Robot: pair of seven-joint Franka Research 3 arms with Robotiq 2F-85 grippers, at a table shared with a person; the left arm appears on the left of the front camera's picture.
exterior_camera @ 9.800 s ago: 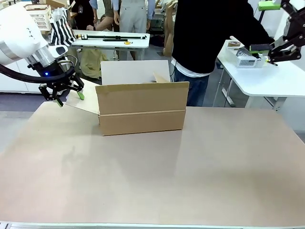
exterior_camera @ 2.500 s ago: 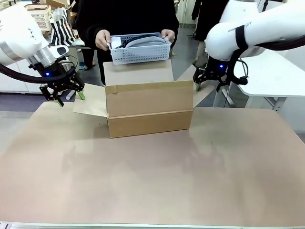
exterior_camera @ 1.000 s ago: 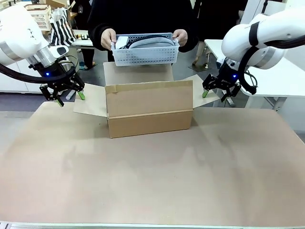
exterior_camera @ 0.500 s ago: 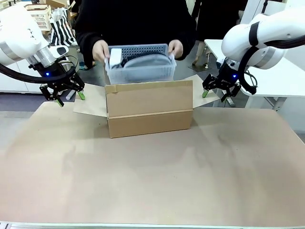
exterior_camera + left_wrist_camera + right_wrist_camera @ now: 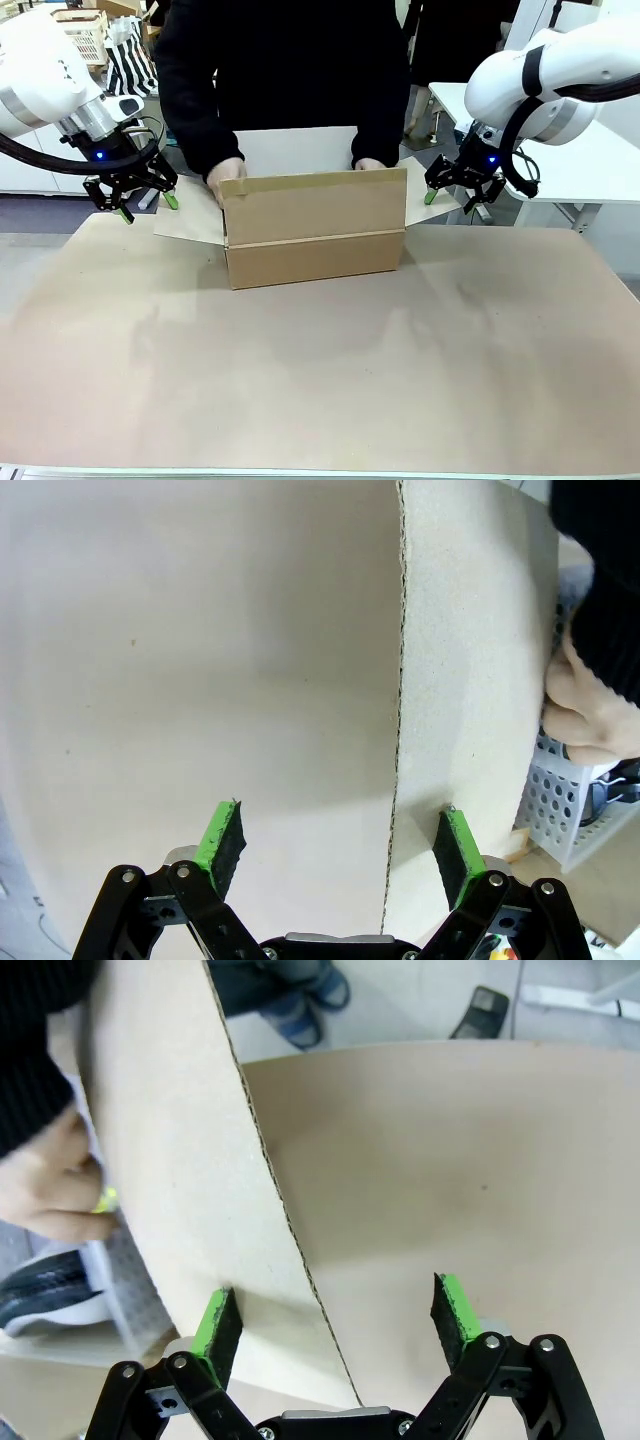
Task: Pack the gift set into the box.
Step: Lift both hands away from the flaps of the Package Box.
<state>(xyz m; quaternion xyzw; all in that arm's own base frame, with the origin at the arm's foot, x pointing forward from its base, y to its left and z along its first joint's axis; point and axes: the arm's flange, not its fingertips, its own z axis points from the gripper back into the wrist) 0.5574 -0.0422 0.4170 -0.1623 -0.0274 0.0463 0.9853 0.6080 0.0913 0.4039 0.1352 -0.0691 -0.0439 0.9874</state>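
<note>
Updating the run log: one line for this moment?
left claw open at left flap | right claw open at right flap | hands hold basket in box

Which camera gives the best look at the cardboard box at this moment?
The front view: the box stands whole, showing its front wall, crease and taped top edge. The left wrist view gives one side flap beyond the open left gripper. The right wrist view gives the opposite flap beyond the open right gripper.
</note>
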